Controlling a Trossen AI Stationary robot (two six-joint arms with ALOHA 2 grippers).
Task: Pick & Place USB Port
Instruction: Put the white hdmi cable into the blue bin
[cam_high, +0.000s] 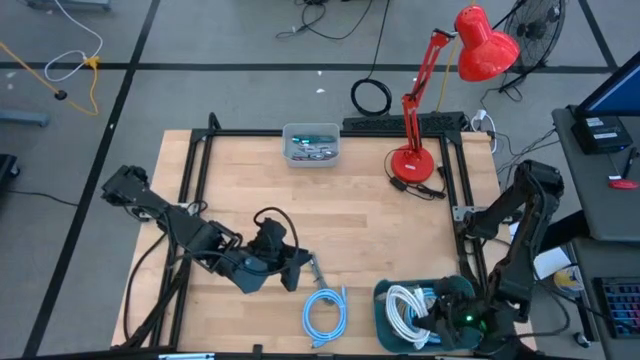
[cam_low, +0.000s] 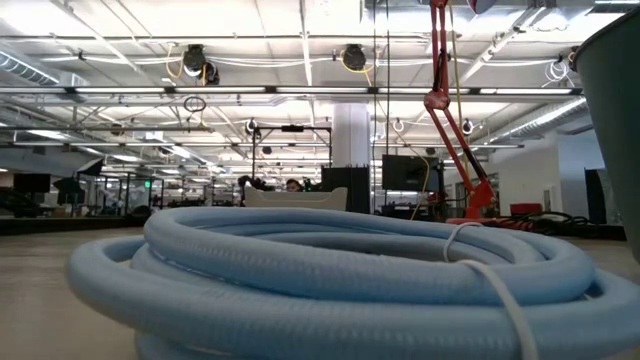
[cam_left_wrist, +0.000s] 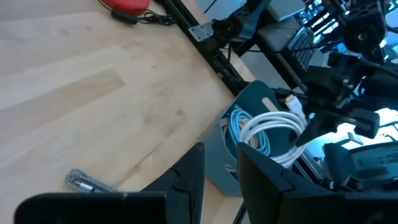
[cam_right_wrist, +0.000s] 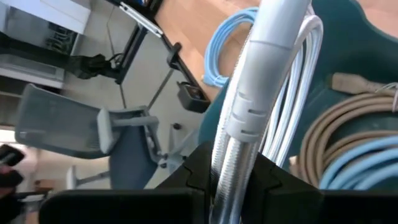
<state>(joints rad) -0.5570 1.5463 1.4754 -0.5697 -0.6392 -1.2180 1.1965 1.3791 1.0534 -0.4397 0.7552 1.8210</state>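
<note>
A white USB cable (cam_high: 403, 308) lies coiled in a teal bin (cam_high: 385, 325) at the table's near right, beside tan and light blue cables (cam_right_wrist: 348, 155). My right gripper (cam_high: 450, 322) is over the bin, shut on the white cable (cam_right_wrist: 249, 106). My left gripper (cam_high: 292, 268) hovers only slightly open near the table's near middle. A short braided grey cable (cam_left_wrist: 87, 182) lies on the wood just right of it. A coiled light blue cable (cam_high: 323, 312) rests on the table between the left gripper and the bin; it fills the low view (cam_low: 330, 270). My right gripper pinches the white cable at its plug end, on the silvery stretch (cam_right_wrist: 229, 174) just below the white plug body (cam_right_wrist: 252, 93). The plug runs lengthwise between the two fingers (cam_right_wrist: 198, 177) and sticks out past them. The rest of the cable stays coiled in the bin.
A red desk lamp (cam_high: 415, 160) stands at the far right, and a small clear tray of parts (cam_high: 311, 145) at the far middle. A black frame rail (cam_high: 462, 215) borders the table. Bare wood (cam_high: 330, 215) lies in the middle.
</note>
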